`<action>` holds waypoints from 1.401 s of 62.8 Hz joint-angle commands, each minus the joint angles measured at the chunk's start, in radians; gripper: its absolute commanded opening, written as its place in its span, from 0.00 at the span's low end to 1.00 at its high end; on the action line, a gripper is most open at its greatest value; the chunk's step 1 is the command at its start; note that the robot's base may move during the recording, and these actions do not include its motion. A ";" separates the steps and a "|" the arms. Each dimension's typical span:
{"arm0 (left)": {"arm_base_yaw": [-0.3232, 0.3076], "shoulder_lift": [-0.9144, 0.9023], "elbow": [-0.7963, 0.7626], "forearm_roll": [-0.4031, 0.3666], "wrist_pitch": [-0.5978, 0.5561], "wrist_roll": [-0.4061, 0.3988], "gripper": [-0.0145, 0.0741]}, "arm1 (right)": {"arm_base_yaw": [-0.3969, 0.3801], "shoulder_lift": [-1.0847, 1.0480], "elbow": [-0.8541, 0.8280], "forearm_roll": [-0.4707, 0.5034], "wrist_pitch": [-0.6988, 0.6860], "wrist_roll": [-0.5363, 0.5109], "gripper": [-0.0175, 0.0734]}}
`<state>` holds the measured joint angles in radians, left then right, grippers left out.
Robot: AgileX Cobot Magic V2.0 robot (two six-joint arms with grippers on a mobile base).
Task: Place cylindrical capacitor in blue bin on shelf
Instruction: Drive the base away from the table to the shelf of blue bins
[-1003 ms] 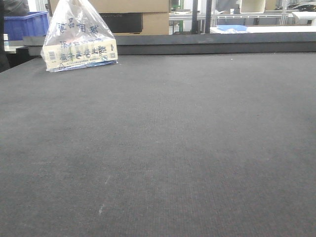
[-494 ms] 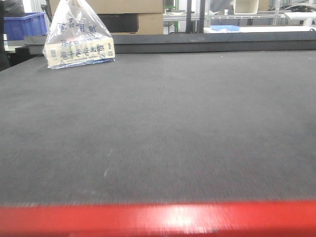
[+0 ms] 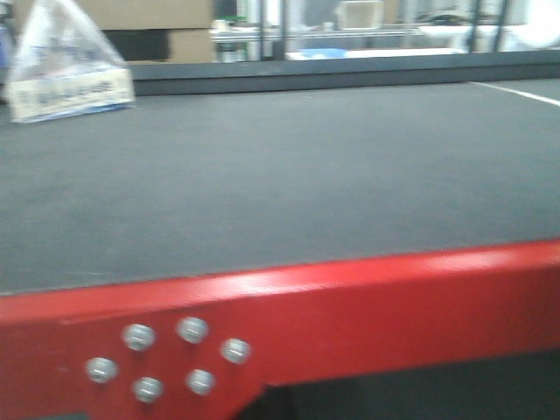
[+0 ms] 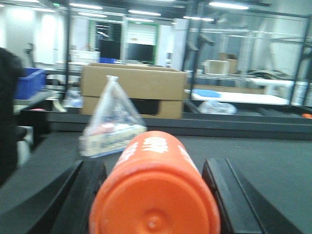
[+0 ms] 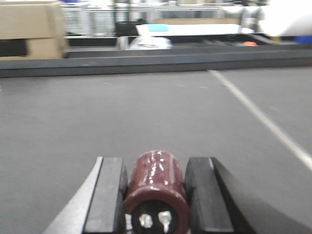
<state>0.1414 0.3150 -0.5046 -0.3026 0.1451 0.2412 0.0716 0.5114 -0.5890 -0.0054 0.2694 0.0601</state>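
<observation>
Two loads are carried: at the left, an orange plastic cylinder [image 4: 156,204] is clamped between the dark pads of the left gripper [image 4: 152,165], shut only as far as its wide body allows, and at the right the dark red cylindrical capacitor [image 5: 156,187], terminals toward the camera, is pinched in the right gripper [image 5: 155,163]. Against half a second ago, the red metal table frame [image 3: 367,293] is seen higher and tilted, six silver bolts [image 3: 166,359] are uncovered at 7 o'clock, and the clear printed plastic bag [image 3: 66,70] has slid to 10 o'clock. A retreat and turn of the base from the dark grey table top [image 3: 289,175] is inferred, so transport is judged under way, with the shelf not yet shown.
</observation>
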 commanded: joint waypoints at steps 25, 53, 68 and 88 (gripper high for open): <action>0.003 -0.003 -0.002 -0.009 -0.020 0.003 0.04 | -0.001 -0.008 -0.001 -0.008 -0.030 -0.004 0.01; 0.003 -0.003 -0.002 -0.009 -0.020 0.003 0.04 | -0.001 -0.008 -0.001 -0.008 -0.030 -0.004 0.01; 0.003 -0.003 -0.002 -0.009 -0.022 0.003 0.04 | -0.001 -0.008 -0.001 -0.008 -0.030 -0.004 0.01; 0.003 -0.003 -0.002 -0.009 -0.022 0.003 0.04 | -0.001 -0.008 -0.001 -0.008 -0.030 -0.004 0.01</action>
<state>0.1414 0.3150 -0.5046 -0.3026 0.1451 0.2412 0.0716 0.5114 -0.5890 -0.0072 0.2694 0.0601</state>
